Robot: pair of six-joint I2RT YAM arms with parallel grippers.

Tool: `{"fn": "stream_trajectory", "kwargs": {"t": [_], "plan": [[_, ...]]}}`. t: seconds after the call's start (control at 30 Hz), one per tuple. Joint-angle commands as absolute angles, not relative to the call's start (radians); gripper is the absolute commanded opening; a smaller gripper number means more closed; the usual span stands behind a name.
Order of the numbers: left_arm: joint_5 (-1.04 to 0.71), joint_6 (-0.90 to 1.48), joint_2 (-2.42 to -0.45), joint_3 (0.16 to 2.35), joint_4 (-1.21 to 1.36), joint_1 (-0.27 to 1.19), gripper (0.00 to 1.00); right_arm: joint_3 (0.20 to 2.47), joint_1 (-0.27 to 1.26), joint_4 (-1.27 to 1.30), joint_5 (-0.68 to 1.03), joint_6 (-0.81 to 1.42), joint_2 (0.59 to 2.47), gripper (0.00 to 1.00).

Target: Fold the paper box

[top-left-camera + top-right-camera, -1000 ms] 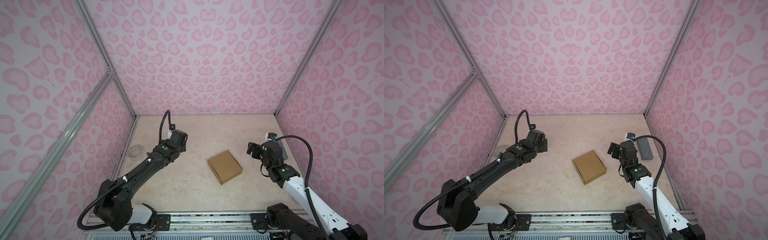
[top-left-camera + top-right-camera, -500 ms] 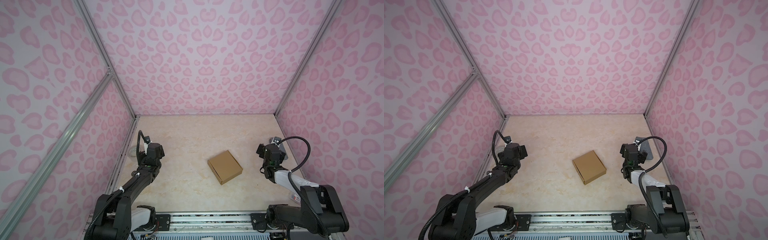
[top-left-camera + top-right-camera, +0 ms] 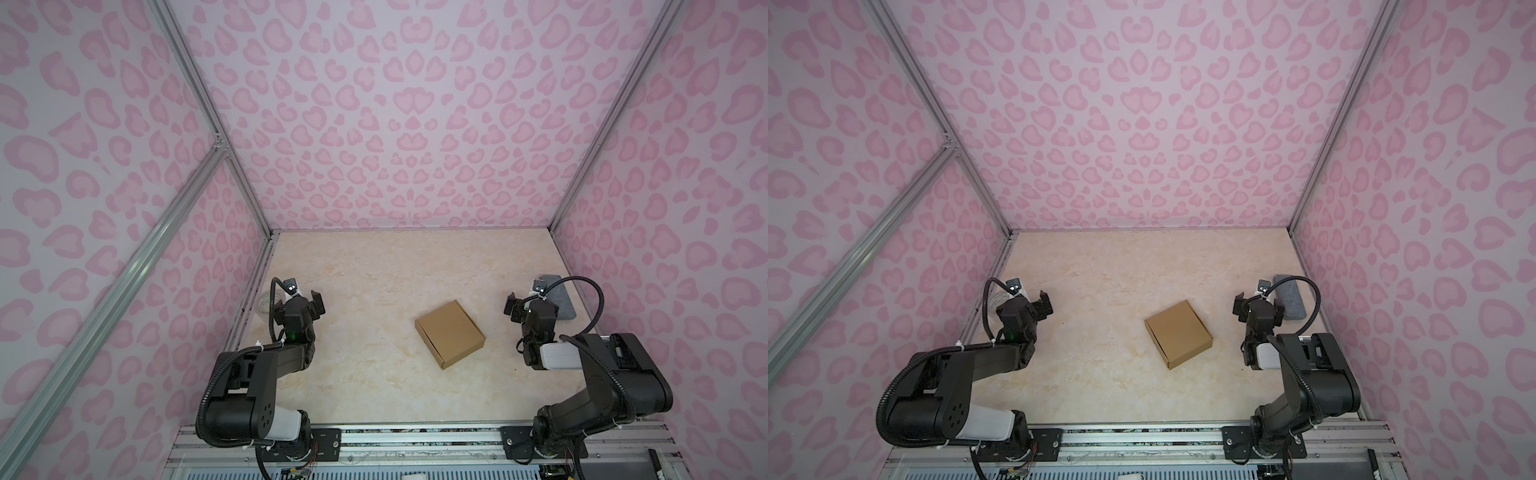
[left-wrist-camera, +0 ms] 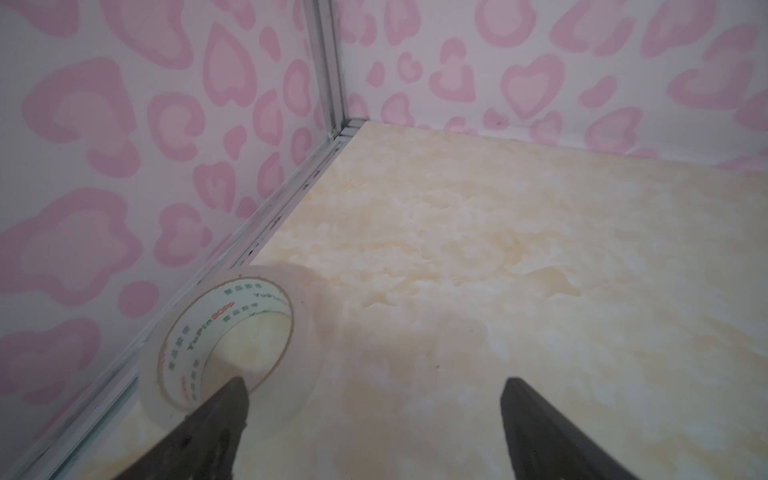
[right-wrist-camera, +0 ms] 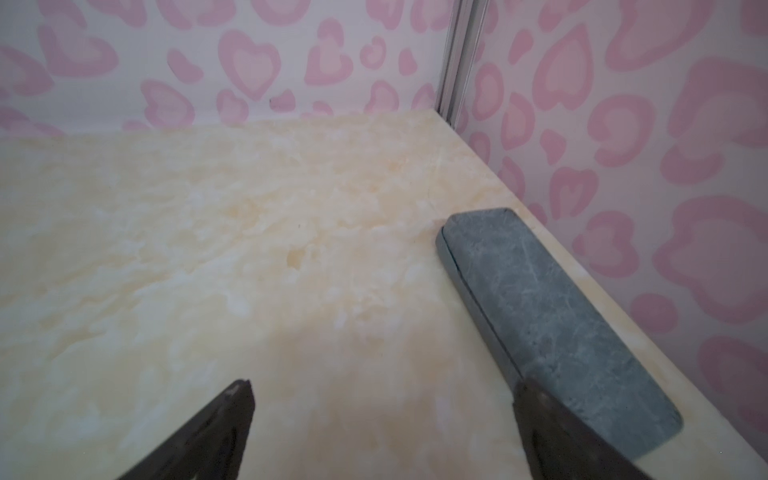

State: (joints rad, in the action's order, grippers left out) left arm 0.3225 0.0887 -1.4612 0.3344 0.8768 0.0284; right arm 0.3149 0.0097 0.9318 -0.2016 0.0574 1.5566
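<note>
The paper box (image 3: 450,334) (image 3: 1178,334) is a plain brown, flat, squarish cardboard box. It lies closed on the marble table, turned at an angle, in the middle in both top views. My left gripper (image 3: 302,308) (image 3: 1029,308) hangs open well to its left, near the left wall. My right gripper (image 3: 532,309) (image 3: 1259,309) hangs open well to its right. Neither touches the box. In the left wrist view the gripper (image 4: 376,384) stands wide with bare table between its fingers. The right wrist view shows the same of its gripper (image 5: 384,384). The box is out of both wrist views.
A clear tape roll (image 4: 187,332) (image 3: 262,301) lies by the left wall, just beyond my left gripper. A grey rectangular block (image 5: 552,311) (image 3: 559,299) lies along the right wall beside my right gripper. Pink patterned walls close three sides, and a metal rail (image 3: 415,440) runs along the front.
Both arms have drawn back from the middle and folded toward the front rail. Both grippers stay open. The box has not moved.
</note>
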Motion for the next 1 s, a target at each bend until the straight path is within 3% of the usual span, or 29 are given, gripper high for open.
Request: {"fn": "stream_trajectory", "kwargs": {"t": [0.0, 0.97], "plan": [[0.216, 0.043, -1.474, 0.311, 1.015, 0.033, 0.98, 0.310, -0.011, 1.058, -0.131, 0.052, 1.555, 1.00], [0.204, 0.072, -1.473, 0.319, 0.999, 0.007, 0.97, 0.292, -0.003, 1.106, -0.147, 0.052, 1.565, 1.00]]}}
